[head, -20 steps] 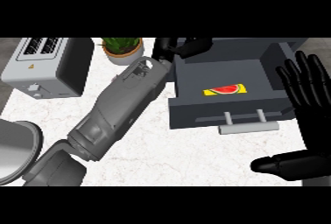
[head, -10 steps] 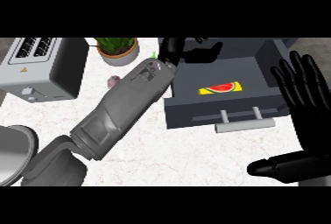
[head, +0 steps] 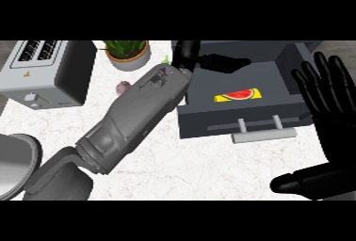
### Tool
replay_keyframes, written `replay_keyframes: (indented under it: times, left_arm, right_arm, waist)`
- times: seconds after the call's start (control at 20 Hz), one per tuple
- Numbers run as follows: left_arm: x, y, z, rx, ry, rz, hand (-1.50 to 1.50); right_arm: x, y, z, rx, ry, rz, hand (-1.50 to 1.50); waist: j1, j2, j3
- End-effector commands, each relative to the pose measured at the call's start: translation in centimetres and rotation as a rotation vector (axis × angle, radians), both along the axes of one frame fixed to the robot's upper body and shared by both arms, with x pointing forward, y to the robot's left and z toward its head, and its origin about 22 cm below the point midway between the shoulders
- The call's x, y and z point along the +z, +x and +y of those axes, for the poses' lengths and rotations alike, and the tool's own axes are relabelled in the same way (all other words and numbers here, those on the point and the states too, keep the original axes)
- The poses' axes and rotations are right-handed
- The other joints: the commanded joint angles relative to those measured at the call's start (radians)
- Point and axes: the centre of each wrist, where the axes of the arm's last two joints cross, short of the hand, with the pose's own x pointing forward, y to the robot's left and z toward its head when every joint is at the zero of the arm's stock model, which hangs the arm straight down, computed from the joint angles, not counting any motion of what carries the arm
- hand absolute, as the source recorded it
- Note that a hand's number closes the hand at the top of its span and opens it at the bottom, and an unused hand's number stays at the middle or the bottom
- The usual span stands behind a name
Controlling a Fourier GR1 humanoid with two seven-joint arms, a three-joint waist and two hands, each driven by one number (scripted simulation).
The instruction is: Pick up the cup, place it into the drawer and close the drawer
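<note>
A small pinkish object (head: 124, 87), possibly the cup, lies on the white counter against the left edge of my left forearm (head: 139, 117), partly hidden by it. The dark grey drawer (head: 208, 120) stands pulled out at upper right, its pale handle (head: 261, 134) toward me. Inside lies a yellow item with a watermelon picture (head: 240, 95). My left hand (head: 208, 60) hovers at the drawer's back left corner, fingers stretched out to the right, and nothing shows in it. At the right edge my right hand (head: 327, 94) rests open, fingers up.
A grey toaster (head: 45, 70) stands at upper left. A potted plant (head: 127, 54) sits behind the pinkish object. A round grey rim (head: 14, 164) shows at the lower left edge. White marble counter (head: 201, 164) lies in front of the drawer.
My left arm has slid right, bringing the hand over the drawer's back corner. The pinkish object has come out from behind the forearm. The right hand has stayed put.
</note>
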Motion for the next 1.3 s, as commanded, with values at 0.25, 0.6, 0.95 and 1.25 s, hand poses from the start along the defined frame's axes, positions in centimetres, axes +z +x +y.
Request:
replay_keyframes:
  times: [0.25,0.6,0.95,1.25]
  left_arm:
    - [1.0,-1.1,-0.8,-0.078,-0.211,-0.023,-1.5]
    - [0.8,-1.4,2.0,-0.03,-0.298,-0.009,-1.5]
    - [0.6,-2.1,10.5,0.06,-0.338,0.042,-1.5]
    - [-1.3,-6.4,15.9,0.069,-0.36,0.075,-1.5]
  right_arm:
    - [-1.4,0.5,-0.9,0.028,0.029,0.012,-1.5]
    - [0.6,-1.8,-3.4,0.066,-0.226,0.005,1.5]
    - [1.4,-3.6,-3.2,0.042,-0.389,0.016,1.5]
    - [-0.3,-2.4,-2.4,-0.01,-0.459,0.077,1.5]
  waist:
    - [0.071,-0.017,0.0]
    - [0.115,-0.031,-0.001]
    - [0.129,-0.035,-0.002]
    - [0.138,-0.033,-0.001]
